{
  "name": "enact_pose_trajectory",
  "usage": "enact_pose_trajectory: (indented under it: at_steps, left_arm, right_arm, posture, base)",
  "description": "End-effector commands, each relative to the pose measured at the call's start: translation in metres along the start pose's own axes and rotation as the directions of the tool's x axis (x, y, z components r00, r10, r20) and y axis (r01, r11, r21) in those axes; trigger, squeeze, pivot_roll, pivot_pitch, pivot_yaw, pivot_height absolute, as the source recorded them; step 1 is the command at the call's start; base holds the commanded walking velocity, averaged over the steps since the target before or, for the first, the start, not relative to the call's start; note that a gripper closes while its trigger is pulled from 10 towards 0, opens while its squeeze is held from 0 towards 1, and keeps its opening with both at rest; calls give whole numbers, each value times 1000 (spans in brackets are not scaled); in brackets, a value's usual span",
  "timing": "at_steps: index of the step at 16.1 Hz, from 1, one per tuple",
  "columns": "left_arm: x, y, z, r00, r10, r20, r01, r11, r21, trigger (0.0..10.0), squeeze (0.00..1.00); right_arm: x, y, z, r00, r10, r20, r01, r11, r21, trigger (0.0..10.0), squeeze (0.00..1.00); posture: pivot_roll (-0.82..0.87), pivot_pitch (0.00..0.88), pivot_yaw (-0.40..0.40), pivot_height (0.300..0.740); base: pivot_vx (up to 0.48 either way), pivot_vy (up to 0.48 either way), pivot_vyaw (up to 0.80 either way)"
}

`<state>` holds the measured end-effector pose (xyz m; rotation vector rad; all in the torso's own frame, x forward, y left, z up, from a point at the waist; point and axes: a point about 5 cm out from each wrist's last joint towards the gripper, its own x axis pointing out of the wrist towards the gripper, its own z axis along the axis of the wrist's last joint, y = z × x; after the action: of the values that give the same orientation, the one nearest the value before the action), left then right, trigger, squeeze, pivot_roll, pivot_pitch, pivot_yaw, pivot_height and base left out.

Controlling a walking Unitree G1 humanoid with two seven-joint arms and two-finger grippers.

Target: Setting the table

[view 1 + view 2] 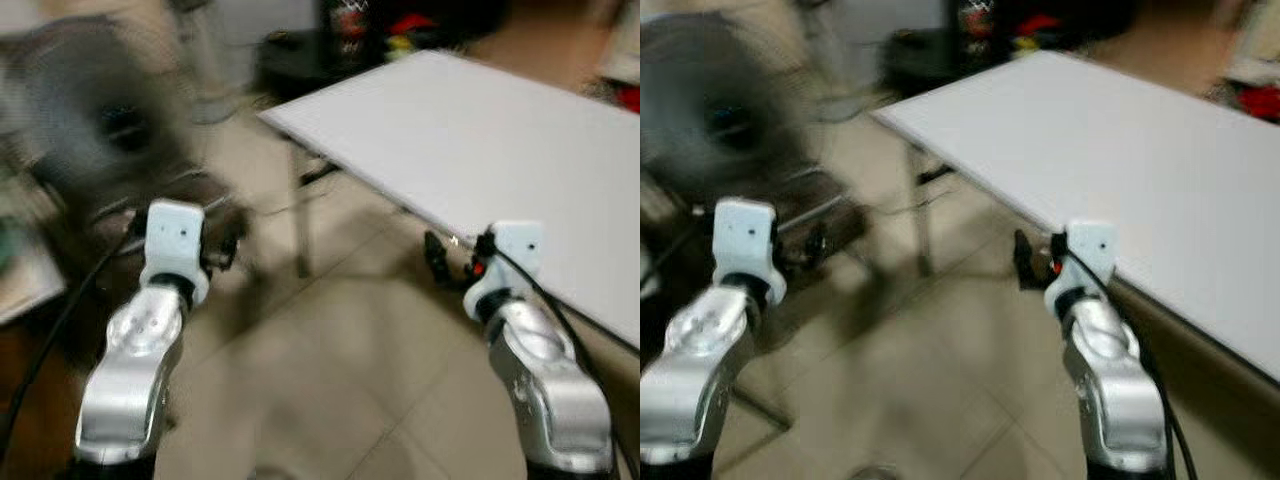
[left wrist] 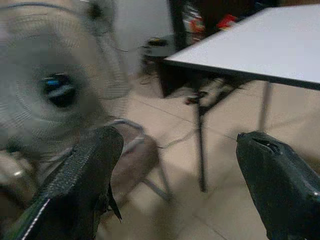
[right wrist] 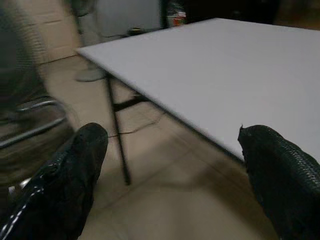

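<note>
- Beige tiled floor [image 1: 330, 380] runs under everything; head views are blurred.
- White table [image 1: 500, 150] stands ahead and to the robot's right, one corner pointing toward the far left, on thin dark legs [image 2: 200, 150]; its top is bare.
- Large grey fan [image 2: 55, 90] with a round wire guard stands to the robot's left, well apart from the table; a metal-framed chair [image 2: 135, 155] sits low beside it.
- Dark clutter with red items [image 1: 400, 25] lies beyond the table's far corner, too blurred to identify.
- Left gripper [image 2: 175, 170] is raised over the floor, aimed toward the fan and table leg; fingers spread wide, nothing between them.
- Right gripper [image 3: 175, 170] is raised just beside the table's near edge, not touching it; fingers likewise spread wide and holding nothing.
</note>
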<state>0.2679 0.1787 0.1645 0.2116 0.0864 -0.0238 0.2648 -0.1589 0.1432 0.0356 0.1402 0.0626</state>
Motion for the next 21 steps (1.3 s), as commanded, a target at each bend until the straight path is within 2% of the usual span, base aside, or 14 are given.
enact_pose_trajectory:
  at_steps: [1,6,8,9,17,18,20,21]
  left_arm:
    - [-2,5,-6,999,22,-31,-22,1000,8,10000,0]
    - [-1,8,-7,999,27,-33,-27,1000,1,10000,0]
    - [1,10,-5,999,47,-24,-48,999,-12,10000,0]
    - [3,9,-6,998,60,-17,-61,997,-39,10000,0]
    - [1,14,-3,997,78,-9,-78,997,3,10000,0]
    - [0,13,-3,997,73,-3,-73,997,8,10000,0]
    - [-1,9,-5,999,38,-19,-38,999,20,10000,0]
    - [-4,1,-7,999,-35,-13,36,998,45,10000,0]
  right_arm:
    - [3,7,2,999,33,5,-33,999,0,10000,0]
    - [2,13,2,998,61,7,-61,998,4,10000,0]
    - [2,17,4,996,93,16,-93,996,-16,10000,0]
    - [2,16,1,995,99,16,-99,995,-22,10000,0]
    - [11,19,3,992,124,18,-124,992,-30,10000,0]
    - [11,19,3,993,115,19,-115,993,-7,10000,0]
    - [10,17,1,995,96,6,-96,995,1,10000,0]
    - [7,13,-1,998,66,-3,-66,998,2,10000,0]
  posture:
    - [139,0,42,740]
    - [132,0,42,740]
    - [128,0,51,740]
    - [127,0,58,740]
    - [157,0,34,740]
    - [157,0,35,740]
    - [153,0,38,740]
    - [146,0,48,740]
  base:
    - [0,368,800]
    - [0,367,800]
    - [0,0,800]
    - [0,-480,800]
    - [0,-467,800]
    - [0,0,0]
    - [0,0,0]
    - [0,0,0]
